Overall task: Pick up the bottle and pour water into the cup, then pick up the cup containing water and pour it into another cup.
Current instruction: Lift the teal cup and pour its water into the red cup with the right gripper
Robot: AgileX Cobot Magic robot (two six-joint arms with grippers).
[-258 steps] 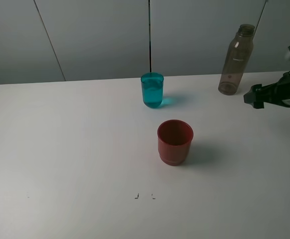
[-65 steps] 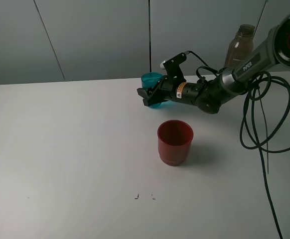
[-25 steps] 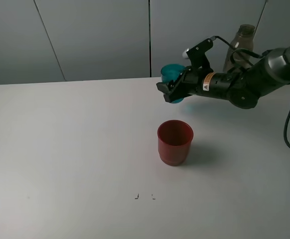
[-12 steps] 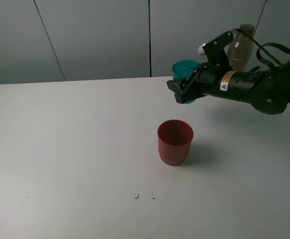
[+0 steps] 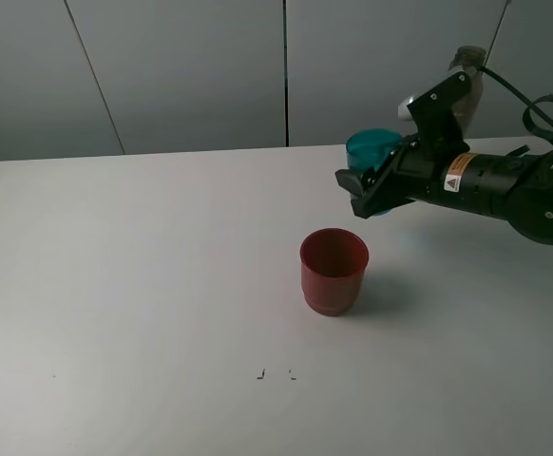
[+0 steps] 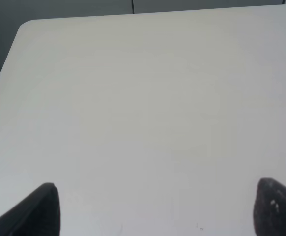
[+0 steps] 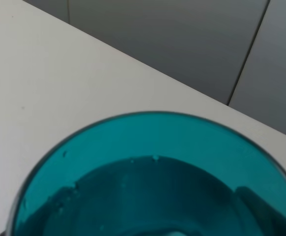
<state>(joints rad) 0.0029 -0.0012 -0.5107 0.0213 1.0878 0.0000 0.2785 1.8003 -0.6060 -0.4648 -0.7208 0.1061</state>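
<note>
One cup (image 5: 371, 148), teal and part-filled with water, is clamped in my right gripper (image 5: 364, 193). My jaws are nearly closed on its wall. It hangs above the table (image 5: 162, 247), just beyond another cup (image 5: 333, 271). The thin plastic is probably light, slick and flexible, so grip mid-wall with moderate force.

- The wide cup (image 5: 333, 271) stands on the table (image 5: 162, 285), near its middle.
- The slim cup (image 5: 371, 149), holding water (image 7: 148, 196), hangs off the table in the right gripper (image 5: 364, 190), behind and right of the wide cup.
- The bottle (image 5: 465, 71) stands far back right.
</note>
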